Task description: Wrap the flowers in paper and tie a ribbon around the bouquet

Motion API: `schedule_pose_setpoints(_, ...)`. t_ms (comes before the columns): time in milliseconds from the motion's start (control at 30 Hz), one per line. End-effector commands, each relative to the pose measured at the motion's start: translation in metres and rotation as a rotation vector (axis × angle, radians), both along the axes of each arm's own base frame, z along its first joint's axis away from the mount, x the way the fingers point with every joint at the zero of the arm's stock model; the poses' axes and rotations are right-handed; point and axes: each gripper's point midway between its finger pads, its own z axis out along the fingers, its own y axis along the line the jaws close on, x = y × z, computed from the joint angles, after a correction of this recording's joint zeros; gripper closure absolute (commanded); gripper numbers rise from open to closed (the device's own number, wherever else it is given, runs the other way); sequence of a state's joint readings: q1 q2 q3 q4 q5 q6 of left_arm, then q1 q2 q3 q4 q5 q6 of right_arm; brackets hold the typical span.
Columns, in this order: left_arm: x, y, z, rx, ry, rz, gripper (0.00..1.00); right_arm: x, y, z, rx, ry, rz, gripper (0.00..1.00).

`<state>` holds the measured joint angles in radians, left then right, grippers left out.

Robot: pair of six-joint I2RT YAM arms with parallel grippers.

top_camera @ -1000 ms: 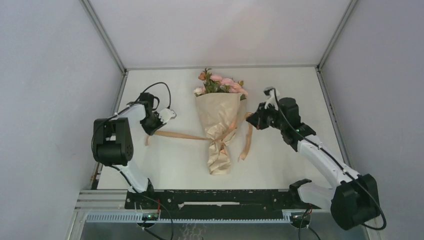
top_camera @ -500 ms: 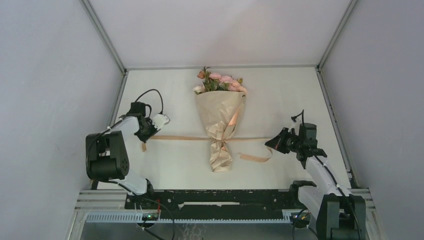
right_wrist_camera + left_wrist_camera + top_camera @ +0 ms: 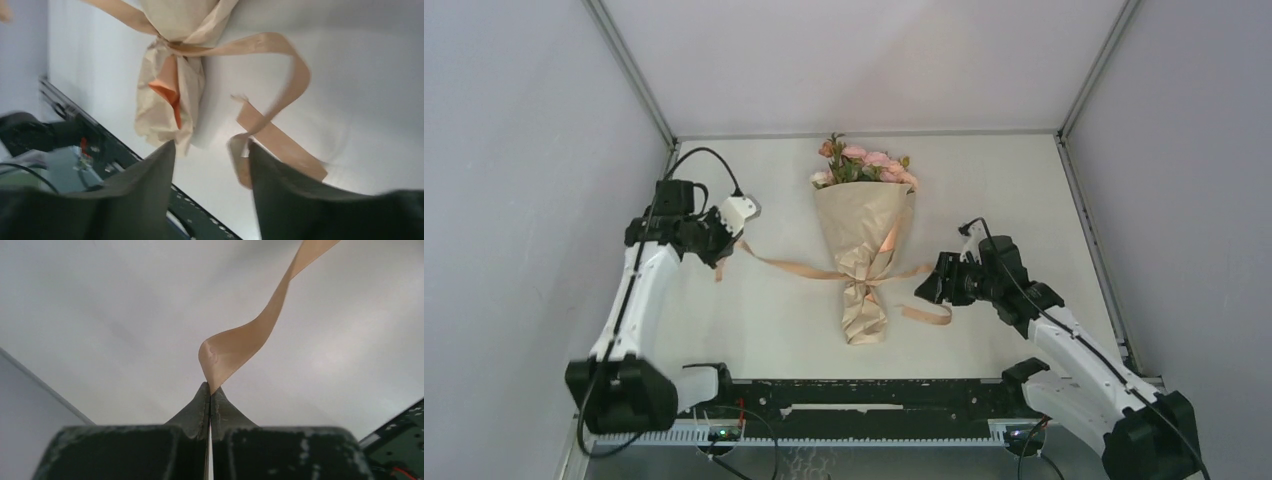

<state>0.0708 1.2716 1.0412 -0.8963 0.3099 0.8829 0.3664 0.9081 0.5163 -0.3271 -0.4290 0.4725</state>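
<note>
The flowers (image 3: 861, 164) lie mid-table, pink heads toward the far edge, wrapped in a cone of tan paper (image 3: 861, 232). The ribbon (image 3: 796, 267) is knotted round the cone's narrow neck. Its left length sags over to my left gripper (image 3: 724, 248), which is shut on it; in the left wrist view the ribbon (image 3: 240, 342) comes out of the pinched tips of that left gripper (image 3: 210, 388). My right gripper (image 3: 923, 289) is open just right of the neck. The ribbon's right tail (image 3: 280, 65) curls loose on the table, a bend of it near one finger (image 3: 280, 190) of the open right gripper (image 3: 211, 145). Mostly bare table fills the view ahead.
The black base rail (image 3: 864, 395) runs along the near table edge, just below the bouquet's foot. Grey enclosure walls (image 3: 524, 150) stand on both sides. Cables (image 3: 714, 158) arc off the left wrist.
The right gripper has opened, let go of the ribbon's right end and moved in toward the bouquet. The taut ribbon has gone slack. The left gripper lifted back, still gripping.
</note>
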Motion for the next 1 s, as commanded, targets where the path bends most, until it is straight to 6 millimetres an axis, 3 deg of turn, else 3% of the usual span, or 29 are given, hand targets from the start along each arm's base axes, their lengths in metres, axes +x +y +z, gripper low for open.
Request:
schedule_pose_setpoints(0, -0.058, -0.079, 0.095, -0.303, -0.116, -0.17, 1.0, -0.007, -0.007, 0.022, -0.075, -0.068, -0.03, 0.24)
schedule_pose_setpoints(100, -0.09, -0.109, 0.126, -0.413, -0.193, -0.273, 1.0, -0.01, 0.003, 0.054, -0.097, -0.219, 0.04, 0.12)
schedule_pose_setpoints(167, -0.107, -0.125, 0.142, -0.508, -0.175, -0.3, 1.0, -0.016, 0.027, 0.081, -0.075, -0.355, 0.155, 0.02)
schedule_pose_setpoints(233, -0.12, -0.136, 0.155, -0.582, -0.159, -0.311, 1.0, -0.022, 0.056, 0.102, -0.075, -0.541, 0.311, 0.0)
schedule_pose_setpoints(400, -0.141, -0.149, 0.16, -0.633, -0.136, -0.358, 1.0, -0.029, 0.128, 0.122, -0.144, -0.99, 0.634, 0.0)
schedule_pose_setpoints(467, -0.145, -0.151, 0.157, -0.648, -0.115, -0.356, 1.0, -0.02, 0.154, 0.128, -0.12, -1.106, 0.688, 0.0)
schedule_pose_setpoints(600, -0.149, -0.152, 0.159, -0.664, -0.087, -0.336, 1.0, 0.005, 0.192, 0.103, -0.107, -1.075, 0.766, 0.04)
schedule_pose_setpoints(733, -0.154, -0.152, 0.157, -0.67, -0.042, -0.335, 1.0, 0.034, 0.21, 0.077, -0.115, -0.978, 0.74, 0.15)
schedule_pose_setpoints(900, -0.152, -0.151, 0.154, -0.658, -0.018, -0.325, 1.0, 0.056, 0.208, 0.06, -0.067, -0.88, 0.674, 0.52)
schedule_pose_setpoints(967, -0.151, -0.152, 0.154, -0.659, -0.011, -0.321, 1.0, 0.057, 0.21, 0.054, -0.061, -0.867, 0.685, 0.58)
